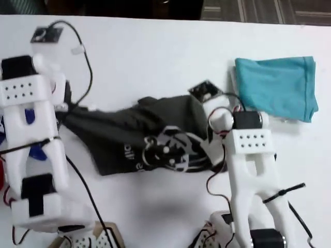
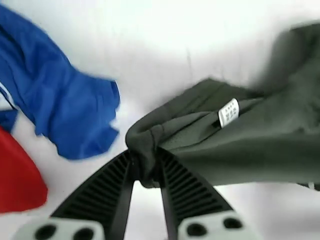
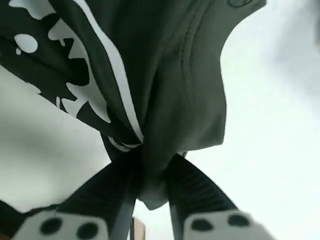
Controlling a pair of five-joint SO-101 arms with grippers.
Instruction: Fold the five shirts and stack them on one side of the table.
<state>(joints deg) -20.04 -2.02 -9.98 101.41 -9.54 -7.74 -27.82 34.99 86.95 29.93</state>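
Note:
A dark grey shirt (image 1: pixel 150 137) with a white print lies stretched across the middle of the white table (image 1: pixel 155 62). My left gripper (image 2: pixel 146 172) is shut on a bunched edge of this dark shirt (image 2: pixel 240 140), near its white label (image 2: pixel 229 113). My right gripper (image 3: pixel 150 180) is shut on another bunched part of the dark shirt (image 3: pixel 165 75), next to the white print. In the high view the left arm (image 1: pixel 31 134) stands at the shirt's left end and the right arm (image 1: pixel 248 155) at its right end. A folded teal shirt (image 1: pixel 279 87) rests at the right.
A blue shirt (image 2: pixel 55 100) and a red one (image 2: pixel 17 180) lie crumpled beside my left gripper, at the table's left side. Black cables (image 1: pixel 85 62) run over the table at the back left. The front middle of the table is bare.

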